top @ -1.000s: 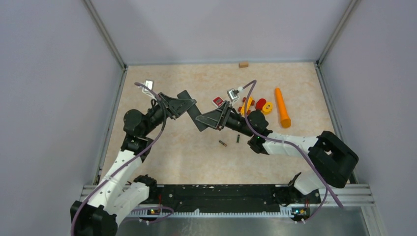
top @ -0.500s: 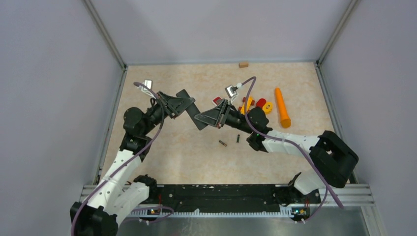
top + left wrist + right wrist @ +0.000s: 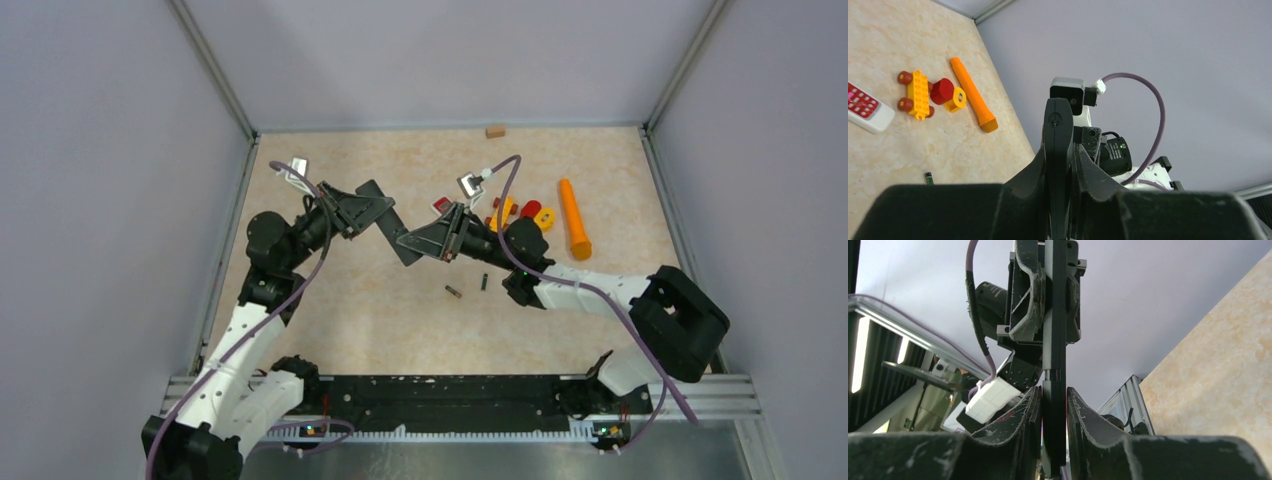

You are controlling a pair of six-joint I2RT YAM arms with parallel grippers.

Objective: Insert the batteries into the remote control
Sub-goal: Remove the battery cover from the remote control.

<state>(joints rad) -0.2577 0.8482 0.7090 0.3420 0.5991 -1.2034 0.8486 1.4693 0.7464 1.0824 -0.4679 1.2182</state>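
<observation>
Closed down within the last second: right jaws, from wide to narrow, now pinching the five o'clock end of the slim black plastic bar of a remote control [image 3: 392, 228]. Gripped at the eleven o'clock end by the left jaws, fully closed on it, same as a second ago. Apparently held off the beige marbled surface [image 3: 330, 310], edge-on in both wrist views. Lying loose on the surface at about five o'clock of the right jaws: two tiny dark metallic cylinder batteries, one [image 3: 453, 292] and another [image 3: 483, 283], near each other, not touching. Probable meaning: remote control braced at both ends, likely for opening its battery cover. No loading yet.
</observation>
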